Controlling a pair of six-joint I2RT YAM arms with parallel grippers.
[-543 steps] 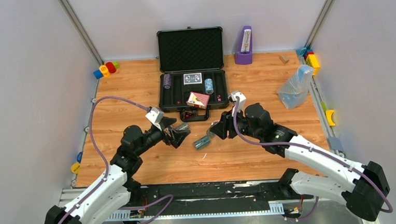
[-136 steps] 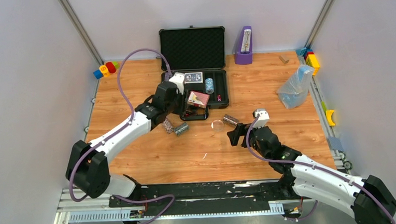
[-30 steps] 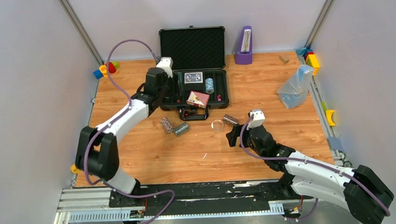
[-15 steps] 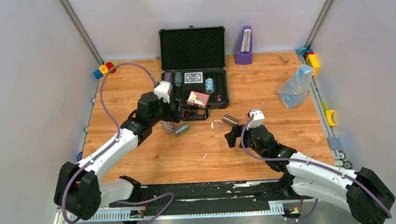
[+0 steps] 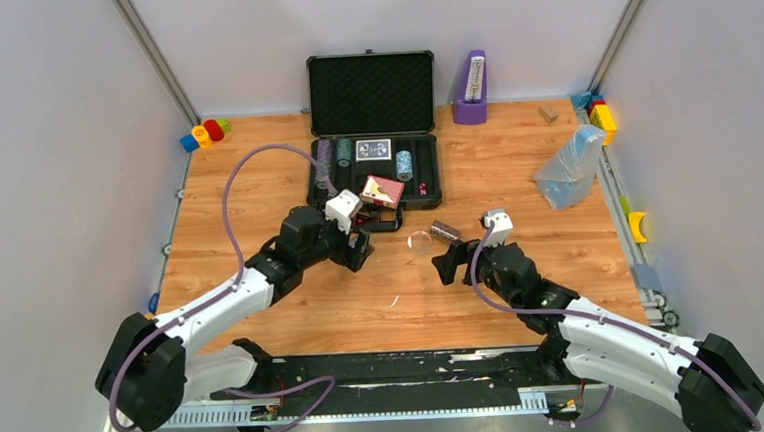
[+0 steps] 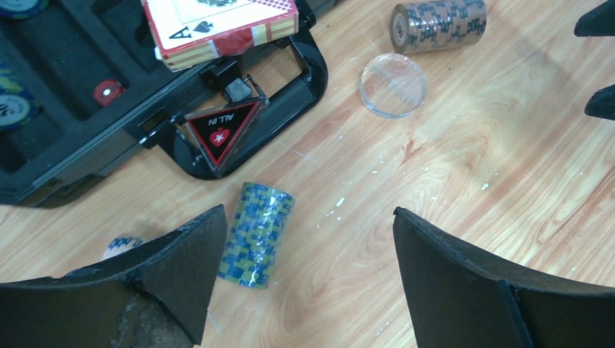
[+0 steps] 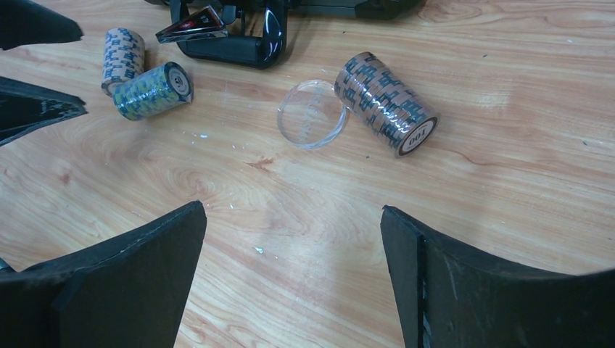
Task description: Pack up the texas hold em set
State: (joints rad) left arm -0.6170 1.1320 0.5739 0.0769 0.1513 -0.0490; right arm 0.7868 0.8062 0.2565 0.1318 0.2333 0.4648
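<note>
Two tools, both wide open, empty: my L tool [image 6: 308,239] over blue-green chip roll [image 6: 257,233], R tool [image 7: 290,232] nr brown chip roll [image 7: 384,101]. Both rolls loose on bench [image 5: 514,148], front of open case [image 5: 368,92].

Pale walls [image 5: 386,15] box in a wood-grain table [image 5: 515,168].
The walls are plain grey-white at back, left and right; slanting aluminium posts [image 5: 153,58] mark the rear corners, a metal rail [image 5: 410,407] runs along the near edge; light is soft and even.
</note>
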